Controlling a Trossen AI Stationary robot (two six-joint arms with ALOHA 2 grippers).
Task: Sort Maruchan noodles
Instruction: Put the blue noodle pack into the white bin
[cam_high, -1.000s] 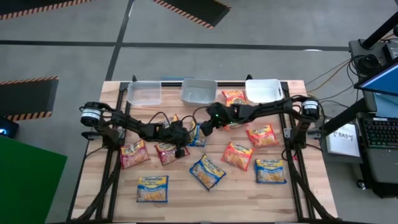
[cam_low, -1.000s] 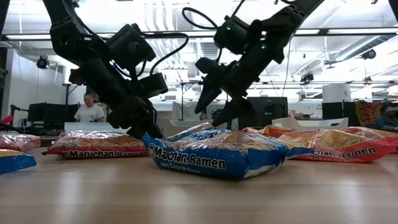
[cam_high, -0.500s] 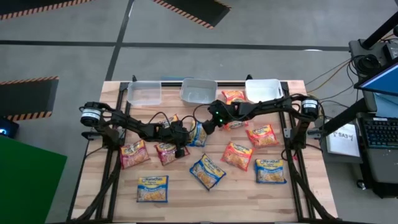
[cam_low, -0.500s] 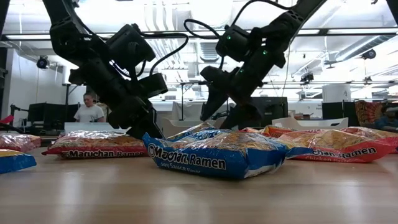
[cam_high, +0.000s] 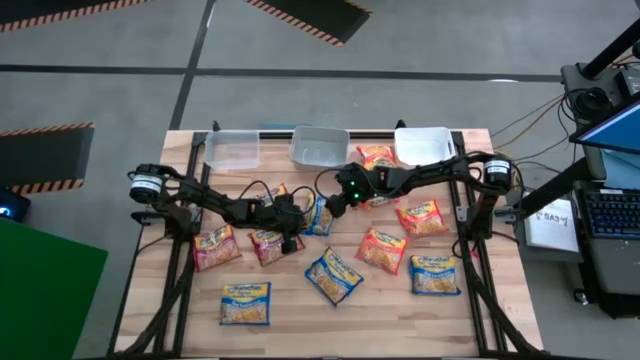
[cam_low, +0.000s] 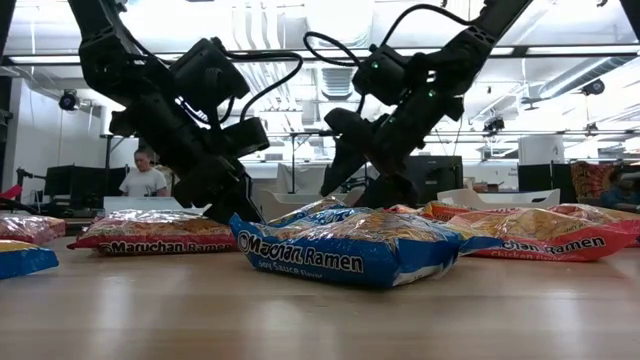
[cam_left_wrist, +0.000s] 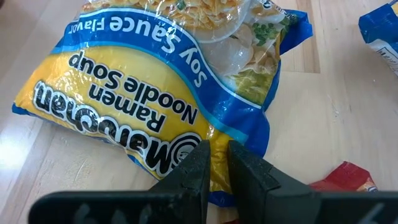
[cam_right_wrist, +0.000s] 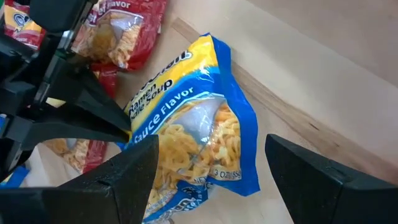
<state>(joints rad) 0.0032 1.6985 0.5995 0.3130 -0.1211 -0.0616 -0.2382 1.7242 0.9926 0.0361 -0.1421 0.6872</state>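
Pinching the edge of the blue soy sauce ramen packet (cam_left_wrist: 168, 93) at mid-table, the left gripper (cam_left_wrist: 214, 163) seemingly steadied it. The right gripper (cam_right_wrist: 211, 180) hung spread above it, probably to take it; 3 clear bins (cam_high: 318, 146) waited at the far edge.

A wooden table (cam_high: 300, 310) carries three clear bins along its far edge: one at the left (cam_high: 231, 150), one in the middle (cam_high: 318, 146) and one at the right (cam_high: 423, 145). Beside the table's right stands a laptop (cam_high: 608, 205). In the low view, a person (cam_low: 146, 175) sits in the room behind.
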